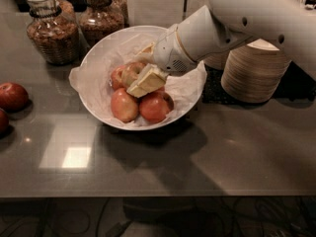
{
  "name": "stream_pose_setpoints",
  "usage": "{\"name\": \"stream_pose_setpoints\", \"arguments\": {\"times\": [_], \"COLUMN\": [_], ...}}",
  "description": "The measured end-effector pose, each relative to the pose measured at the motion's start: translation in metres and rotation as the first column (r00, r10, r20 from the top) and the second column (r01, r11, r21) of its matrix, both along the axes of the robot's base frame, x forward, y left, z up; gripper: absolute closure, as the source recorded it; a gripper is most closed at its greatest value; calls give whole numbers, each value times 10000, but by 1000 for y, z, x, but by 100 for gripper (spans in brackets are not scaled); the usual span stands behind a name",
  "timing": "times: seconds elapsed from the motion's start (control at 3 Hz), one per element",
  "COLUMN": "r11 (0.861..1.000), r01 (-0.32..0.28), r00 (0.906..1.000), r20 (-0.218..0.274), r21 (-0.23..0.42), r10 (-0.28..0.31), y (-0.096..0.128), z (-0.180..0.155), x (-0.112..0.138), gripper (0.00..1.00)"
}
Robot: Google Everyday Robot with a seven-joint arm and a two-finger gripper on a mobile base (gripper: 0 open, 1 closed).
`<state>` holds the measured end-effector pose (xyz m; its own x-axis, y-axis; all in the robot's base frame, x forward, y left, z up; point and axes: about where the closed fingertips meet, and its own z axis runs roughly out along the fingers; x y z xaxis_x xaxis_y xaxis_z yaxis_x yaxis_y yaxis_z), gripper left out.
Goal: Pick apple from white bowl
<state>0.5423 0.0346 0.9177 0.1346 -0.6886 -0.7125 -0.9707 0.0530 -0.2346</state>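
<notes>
Apple (127, 74): red with a yellow-green patch, sits back-left in the bowl (98, 51), partly hidden. Bowl: wide, white, round, lined with crinkled paper, upright. Gripper (144, 81) is inside the bowl, right at the apple.

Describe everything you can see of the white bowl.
The white bowl is large, round and wide, and looks smooth, like glazed ceramic or plastic. It sits upright on the dark countertop. Crinkled white paper lines it and spills over the rim. Several apples lie inside. The gripper reaches down into it from the right, over the fruit.
</notes>
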Motion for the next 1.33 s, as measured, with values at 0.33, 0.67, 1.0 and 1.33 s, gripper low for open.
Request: {"name": "stream_pose_setpoints", "arguments": {"times": [0.33,0.67,1.0,1.33], "r11": [10000,9992,9972,9972], "r01": [-38,-22,-64,-65], "r00": [10000,9973,9837,9837], "r20": [-3,739,1797,1798], "r21": [89,389,739,739], "r10": [38,-7,-70,-70], "y": [-2,-15,-30,-30], "z": [4,43,97,97], "x": [-5,-14,-18,-18], "gripper": [100,100,100,100]}}
